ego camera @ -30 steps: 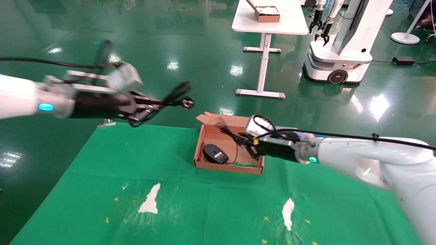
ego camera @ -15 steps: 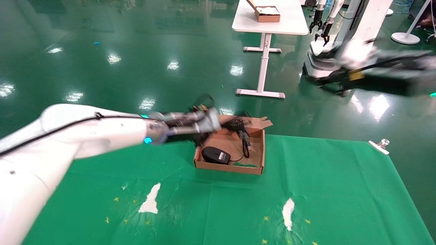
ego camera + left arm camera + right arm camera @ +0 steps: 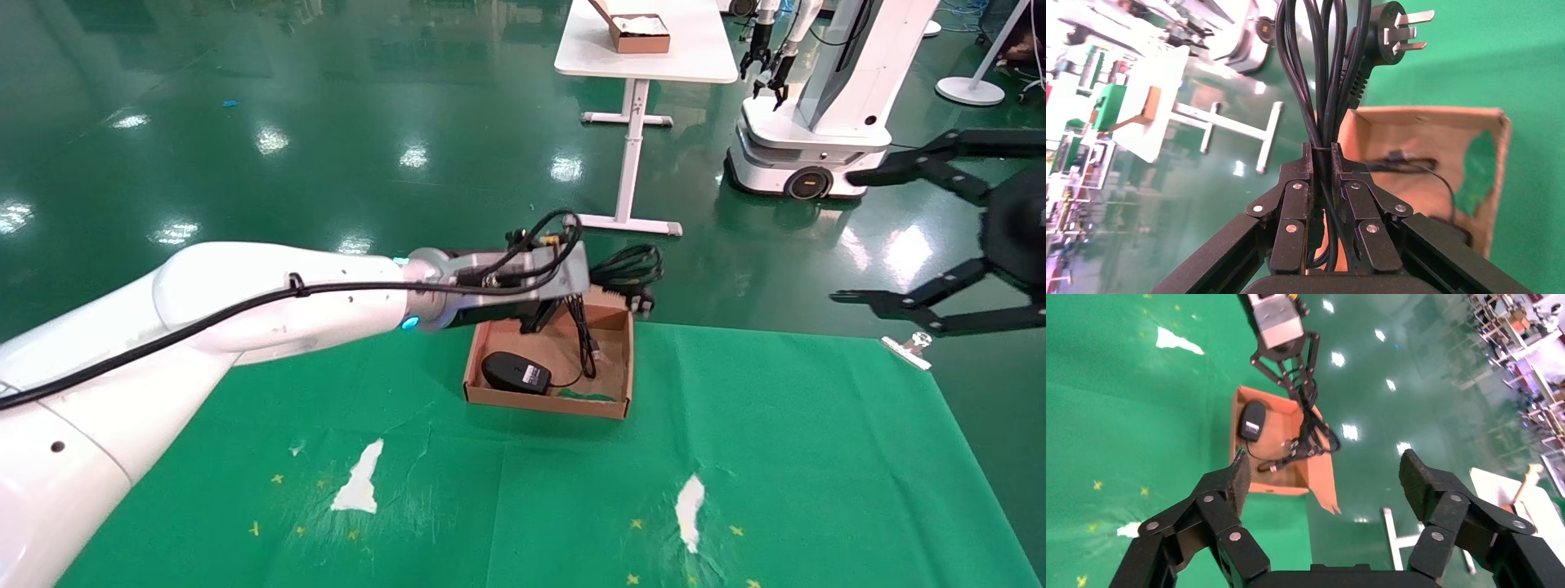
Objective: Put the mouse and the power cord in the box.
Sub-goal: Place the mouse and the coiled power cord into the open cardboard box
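The brown box [image 3: 543,403] sits on the green cloth with the black mouse [image 3: 515,373] lying inside it, pale label up, its thin cable [image 3: 584,335] trailing across the box floor. My left gripper [image 3: 590,286] hangs over the box's far wall, shut on the looped power cord [image 3: 1321,73]. The plug [image 3: 1395,37] sticks out beyond the bundle, above the box's far right corner. My right gripper [image 3: 846,237] is raised well off to the right, open and holding nothing. The right wrist view shows the box [image 3: 1281,484], the mouse [image 3: 1252,421] and the cord [image 3: 1312,438] from above.
The green cloth [image 3: 523,506] has white tears near the front. A metal clip [image 3: 909,349] marks its far right corner. Beyond are a white table [image 3: 645,61] with a small reddish-brown box [image 3: 641,37] and another robot [image 3: 817,122].
My left arm swung in from the left with the power cord and now holds it over the box. My right arm left the box and rose to the right, open.
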`<state>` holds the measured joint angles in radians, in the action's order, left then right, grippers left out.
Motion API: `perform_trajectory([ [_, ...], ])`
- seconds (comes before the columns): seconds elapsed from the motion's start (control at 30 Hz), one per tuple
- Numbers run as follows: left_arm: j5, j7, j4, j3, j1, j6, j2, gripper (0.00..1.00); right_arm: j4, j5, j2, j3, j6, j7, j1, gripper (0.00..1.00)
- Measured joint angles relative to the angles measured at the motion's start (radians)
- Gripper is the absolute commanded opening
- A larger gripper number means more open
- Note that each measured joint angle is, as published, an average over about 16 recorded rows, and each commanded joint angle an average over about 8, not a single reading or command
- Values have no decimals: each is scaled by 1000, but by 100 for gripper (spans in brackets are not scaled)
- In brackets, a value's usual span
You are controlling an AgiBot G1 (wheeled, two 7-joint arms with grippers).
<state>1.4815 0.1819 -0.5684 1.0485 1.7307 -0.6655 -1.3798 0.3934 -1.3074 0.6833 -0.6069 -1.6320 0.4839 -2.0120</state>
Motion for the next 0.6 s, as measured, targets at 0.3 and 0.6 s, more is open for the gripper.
perform_trajectory([
  [0.3, -24, -38, -30, 32, 2, 36, 7, 100, 82, 30, -36, -10, -11, -50, 24, 100],
  [0.6, -84, -62, -85, -41, -54, -44, 73, 100, 129, 67, -31, 14, 19, -92, 90, 100],
])
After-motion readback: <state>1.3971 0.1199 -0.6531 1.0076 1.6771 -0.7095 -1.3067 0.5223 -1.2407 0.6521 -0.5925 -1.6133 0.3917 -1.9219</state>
